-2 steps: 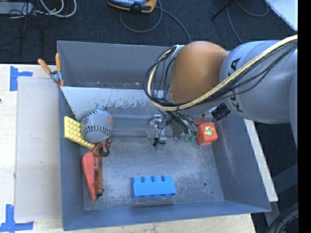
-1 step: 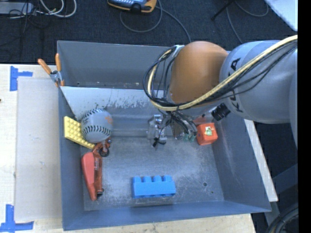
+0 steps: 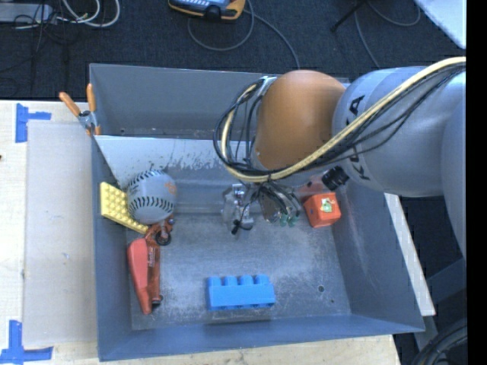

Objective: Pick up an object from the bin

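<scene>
1. Hanging low over the bare floor of the bin [image 3: 335, 280], the gripper [image 3: 242, 217] is over no object; whether it is open or closed I cannot tell.
2. The likeliest pick is probably the orange block [image 3: 322, 209] near its right. The baseball [image 3: 151, 195] lies well to its left.

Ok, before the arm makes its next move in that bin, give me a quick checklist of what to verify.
1. The gripper over a thing: not ok, it hangs over bare floor in the middle of the bin.
2. Nearest candidate: ok, the orange-red block lies just to its right in the view, apart from other things.
3. The blue brick free: ok, it lies flat and alone near the front wall.
4. The baseball clear: not ok, it rests against the yellow studded plate.
5. The red hand tool clear: cannot tell, its upper end lies close under the baseball.
</scene>
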